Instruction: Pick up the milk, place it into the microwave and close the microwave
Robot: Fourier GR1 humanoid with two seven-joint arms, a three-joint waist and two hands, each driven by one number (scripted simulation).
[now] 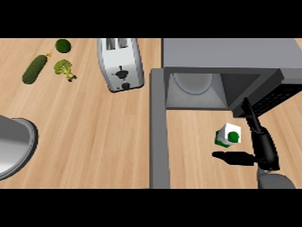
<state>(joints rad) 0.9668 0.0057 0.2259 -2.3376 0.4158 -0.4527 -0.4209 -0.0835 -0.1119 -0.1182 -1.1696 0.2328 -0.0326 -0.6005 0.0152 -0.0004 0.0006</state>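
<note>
- Milk [231, 135] carton looks light, stiff-ish, boxy; I'd take it by its flat sides.
- Right hand [261, 144] spread open around it, holding nothing yet; microwave [235, 66] door open.

The microwave [235, 66] stands open on the wooden counter [94, 133], its door [158, 128] swung out toward the viewer. The milk carton [230, 135] sits upright before the opening. The right hand [263, 146] is beside it, fingers extended toward the microwave, thumb [231, 157] below the carton. A toaster [120, 64], cucumber [35, 69], broccoli [63, 68] and avocado [63, 45] lie to the left.
</note>
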